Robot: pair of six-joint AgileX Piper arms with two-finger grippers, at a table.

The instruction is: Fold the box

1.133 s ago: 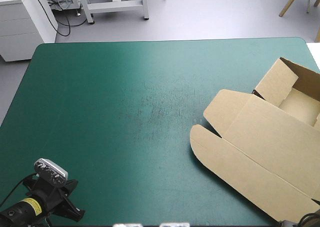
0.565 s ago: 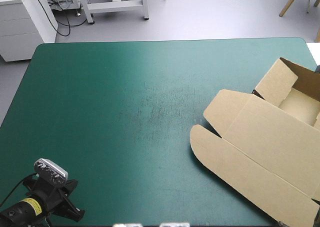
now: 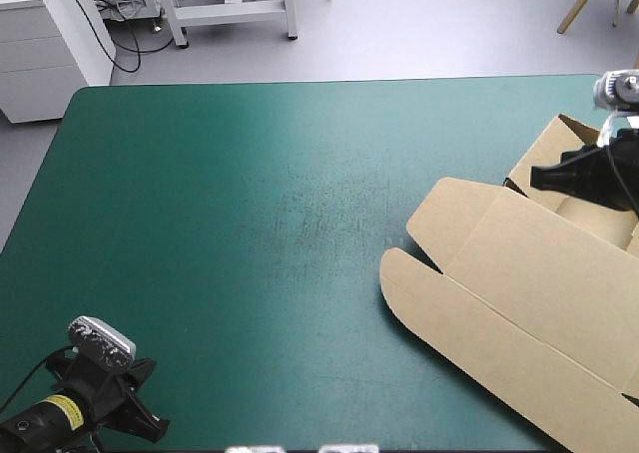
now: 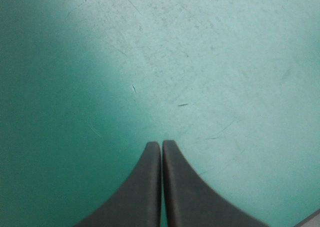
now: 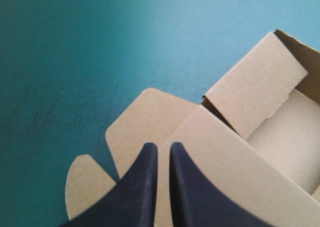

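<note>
The box (image 3: 529, 283) lies open at the tabletop's (image 3: 250, 174) right edge. The right tool (image 5: 163, 148), slightly open, hovers over it. The left tool (image 4: 161, 146), pressed together, sits near the left corner.

We see soft, even light over the table (image 3: 200, 224). Its teal-green cover is palest in a band down the middle and dims toward the left edge and near corners. The box (image 3: 539, 303) casts only a thin shadow. Sheen picks out scratches ahead of the left gripper (image 4: 161, 144).
</note>
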